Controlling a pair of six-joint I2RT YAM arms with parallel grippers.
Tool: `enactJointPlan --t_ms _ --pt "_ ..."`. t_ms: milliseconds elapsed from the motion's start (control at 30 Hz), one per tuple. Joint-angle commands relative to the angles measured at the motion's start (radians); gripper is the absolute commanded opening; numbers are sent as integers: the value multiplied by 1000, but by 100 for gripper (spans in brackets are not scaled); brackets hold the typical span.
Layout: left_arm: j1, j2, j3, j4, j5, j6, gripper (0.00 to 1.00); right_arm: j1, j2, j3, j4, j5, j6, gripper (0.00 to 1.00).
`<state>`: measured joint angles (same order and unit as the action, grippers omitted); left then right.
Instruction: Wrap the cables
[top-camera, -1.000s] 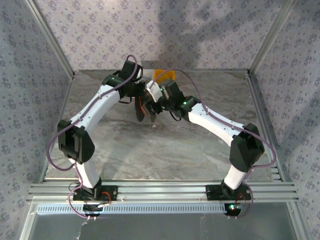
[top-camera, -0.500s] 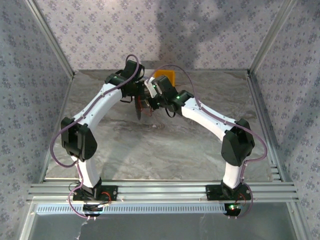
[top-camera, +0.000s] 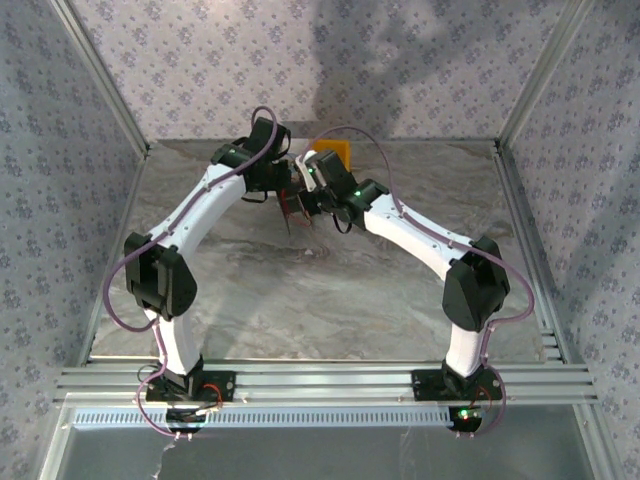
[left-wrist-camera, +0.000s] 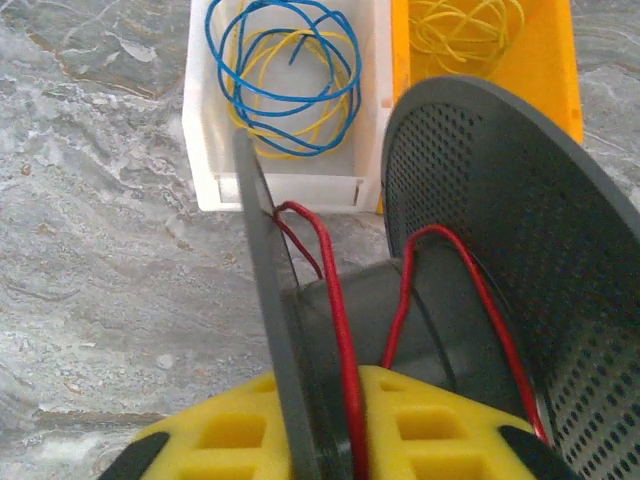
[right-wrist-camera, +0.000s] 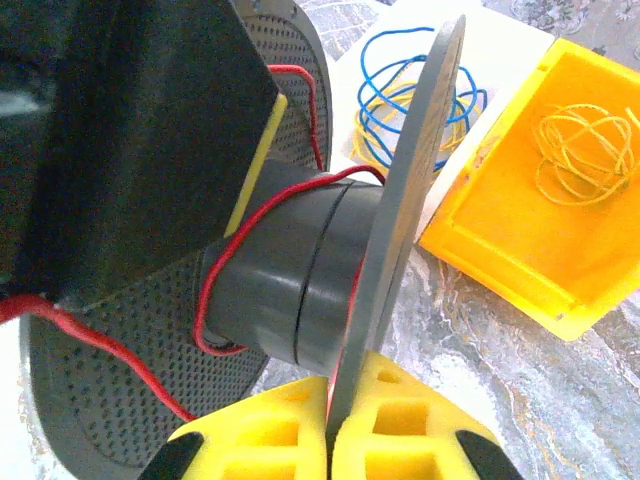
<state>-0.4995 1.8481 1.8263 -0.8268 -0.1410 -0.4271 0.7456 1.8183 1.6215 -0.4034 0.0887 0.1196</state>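
Red cable (left-wrist-camera: 335, 300): a few slack turns lie over the hub (right-wrist-camera: 290, 290) of the black spool (left-wrist-camera: 480, 200), between its two flanges.
Spool: on edge between both arms, seemingly off the table (left-wrist-camera: 100, 250).
Right gripper (right-wrist-camera: 330, 420): pads pinched tight on one flange rim.
Left gripper (left-wrist-camera: 330, 440): pads either side of the other rim with a red strand in the gap. Whether it is clamping, I cannot tell.
Doing it well: keep one firm hold, turn the spool, and keep the strand taut so the turns sit snug on the hub.
Beyond the spool: white bin (left-wrist-camera: 290, 190), yellow bin (right-wrist-camera: 500, 250) beside it.
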Motion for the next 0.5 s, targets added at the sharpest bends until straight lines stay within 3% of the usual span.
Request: enactJointPlan --t_ms 0,300,400,467 --pt "-11 -12 79 24 126 91 22 24 13 -29 -5 -54 -63 0" --pt "11 3 91 20 159 88 25 39 -9 -97 47 -3 -38 0" --pt "15 17 90 21 165 88 2 43 -19 -117 68 -3 -25 0" --pt "18 27 90 21 165 89 0 45 -25 -127 80 -21 -24 0"
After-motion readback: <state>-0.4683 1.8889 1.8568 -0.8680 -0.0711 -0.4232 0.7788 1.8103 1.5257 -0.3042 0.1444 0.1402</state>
